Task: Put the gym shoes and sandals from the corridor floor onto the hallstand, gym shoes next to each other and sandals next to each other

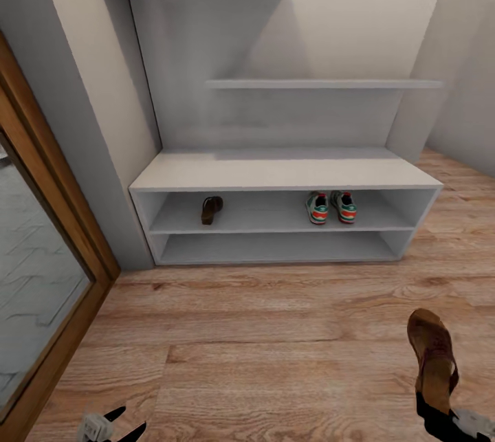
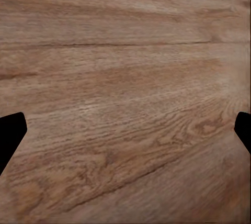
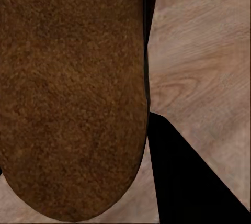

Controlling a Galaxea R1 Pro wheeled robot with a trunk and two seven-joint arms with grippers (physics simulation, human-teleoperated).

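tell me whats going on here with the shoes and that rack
The robot is putting shoes onto the grey hallstand. Both gym shoes already sit side by side on its upper open shelf, and one sandal stands on the same shelf further left. The right hand holds the second sandal above the wood floor, a little way out in front of the rack. The left hand is open and empty, low over the floor.

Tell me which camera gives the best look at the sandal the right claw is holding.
The head view: the held sandal shows whole, strap and insole visible, gripped at its heel by the right claw. The right wrist view gives just its brown sole up close. The left wrist view looks at the floor.
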